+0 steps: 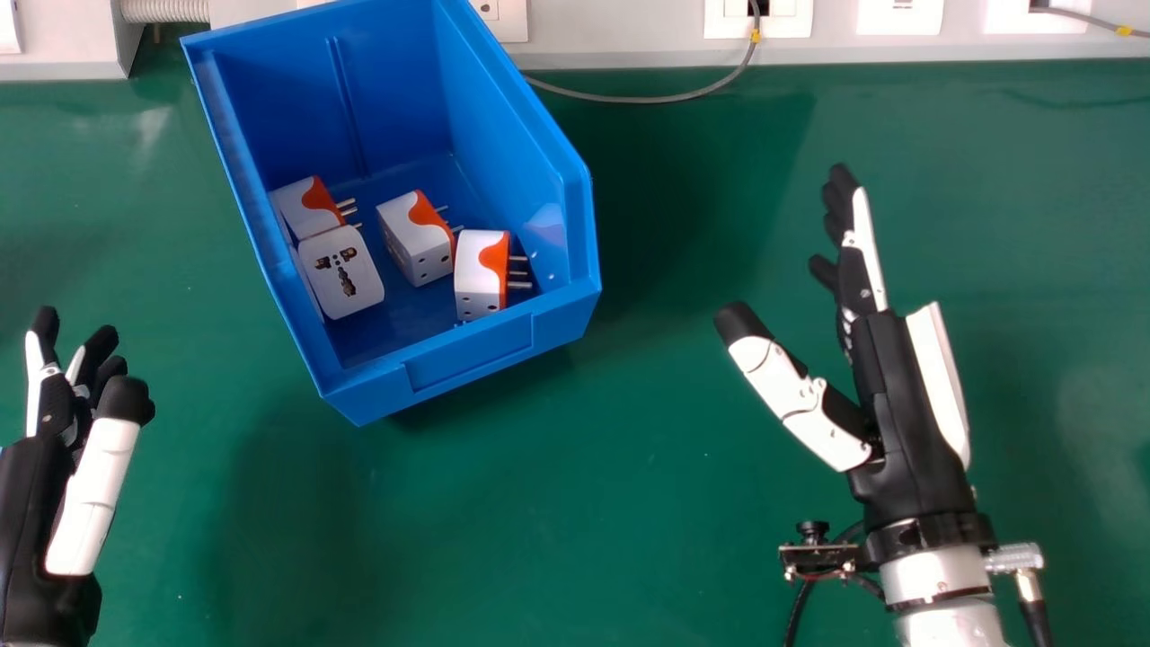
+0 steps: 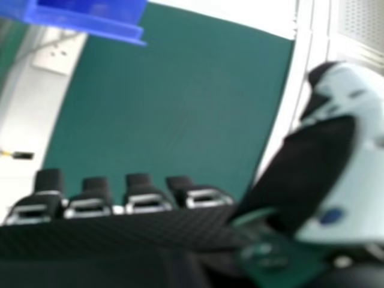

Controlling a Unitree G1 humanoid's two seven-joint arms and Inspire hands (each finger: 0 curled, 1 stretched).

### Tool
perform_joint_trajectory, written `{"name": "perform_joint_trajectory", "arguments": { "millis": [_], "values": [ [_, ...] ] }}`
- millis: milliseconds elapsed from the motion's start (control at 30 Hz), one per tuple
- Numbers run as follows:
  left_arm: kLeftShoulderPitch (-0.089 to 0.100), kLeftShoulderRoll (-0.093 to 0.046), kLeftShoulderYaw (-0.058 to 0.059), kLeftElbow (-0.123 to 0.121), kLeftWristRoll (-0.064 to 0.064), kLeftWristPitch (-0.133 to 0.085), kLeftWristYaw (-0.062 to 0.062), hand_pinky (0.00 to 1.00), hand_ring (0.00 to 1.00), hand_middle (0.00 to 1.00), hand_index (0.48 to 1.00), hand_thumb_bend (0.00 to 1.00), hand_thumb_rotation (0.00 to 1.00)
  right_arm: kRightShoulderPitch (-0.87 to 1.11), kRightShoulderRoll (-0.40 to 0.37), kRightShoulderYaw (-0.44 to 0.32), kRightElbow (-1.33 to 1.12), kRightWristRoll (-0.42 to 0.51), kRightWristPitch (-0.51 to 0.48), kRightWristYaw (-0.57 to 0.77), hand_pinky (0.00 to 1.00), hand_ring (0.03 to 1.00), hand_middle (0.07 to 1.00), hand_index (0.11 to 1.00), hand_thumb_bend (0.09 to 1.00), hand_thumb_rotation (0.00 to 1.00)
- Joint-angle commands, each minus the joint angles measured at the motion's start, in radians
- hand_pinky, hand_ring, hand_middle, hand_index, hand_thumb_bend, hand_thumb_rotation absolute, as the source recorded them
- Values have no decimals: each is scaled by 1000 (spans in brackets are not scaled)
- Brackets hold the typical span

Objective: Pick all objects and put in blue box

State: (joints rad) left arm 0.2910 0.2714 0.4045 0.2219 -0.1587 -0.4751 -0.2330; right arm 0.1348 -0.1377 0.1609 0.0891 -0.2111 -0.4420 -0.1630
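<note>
A: How far along are we?

B: Nearly done, we judge, perhaps finished. Our blue box stands aslant on the table, in the upper left of the frame, and we can make out four white-and-orange plug adapters inside.

A: Can we place each one?

B: We see the upper-left adapter near the box's left wall, its pins pointing right. Just below it in the frame, the socket-faced adapter shows us its holes. The middle adapter sits to their right, and beside it, close to the near wall, we find the rightmost adapter. Whether any hides underneath, we can't tell.

A: And our hands?

B: The right robot hand, at the right of the frame, has its fingers out straight and its thumb held wide; we have nothing in its grasp. The left robot hand, at the lower left edge, is relaxed and carries nothing either.

A: So what is left for us?

B: Perhaps nothing more to pick, since every adapter we can spot is boxed. We can't vouch for what lies beyond the frame, so we might look there before calling it complete.
</note>
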Motion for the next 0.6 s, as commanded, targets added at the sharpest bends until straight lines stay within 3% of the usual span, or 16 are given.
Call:
{"name": "perform_joint_trajectory", "arguments": {
  "millis": [0, 167, 267, 367, 433, 567],
  "values": [
    [9, 4, 11, 3, 3, -44, 10, 873, 958, 969, 997, 895, 883, -4, -2, -17, -20, 24, 8, 31, 991, 1000, 1000, 1000, 290, 955],
    [28, -7, 9, 7, 9, -76, 28, 858, 951, 961, 989, 890, 872, -14, -20, -41, -25, 47, 27, 95, 998, 1000, 1000, 1000, 270, 989],
    [48, -19, 7, -21, 20, -72, 52, 853, 948, 958, 986, 891, 868, -27, -27, -55, -39, 56, 48, 125, 999, 1000, 1000, 1000, 265, 993],
    [59, -25, 6, -29, 28, -75, 67, 839, 940, 952, 978, 903, 860, -40, -27, -64, -45, 67, 69, 149, 1000, 1000, 1000, 1000, 261, 997],
    [64, -28, 4, -29, 41, -78, 79, 834, 938, 950, 975, 908, 857, -47, -25, -70, -44, 74, 74, 163, 1000, 1000, 1000, 1000, 259, 998],
    [90, -34, 2, -59, 64, -70, 104, 824, 933, 944, 967, 920, 847, -54, -23, -77, -40, 79, 74, 177, 1000, 1000, 1000, 1000, 253, 999]
  ]
}}
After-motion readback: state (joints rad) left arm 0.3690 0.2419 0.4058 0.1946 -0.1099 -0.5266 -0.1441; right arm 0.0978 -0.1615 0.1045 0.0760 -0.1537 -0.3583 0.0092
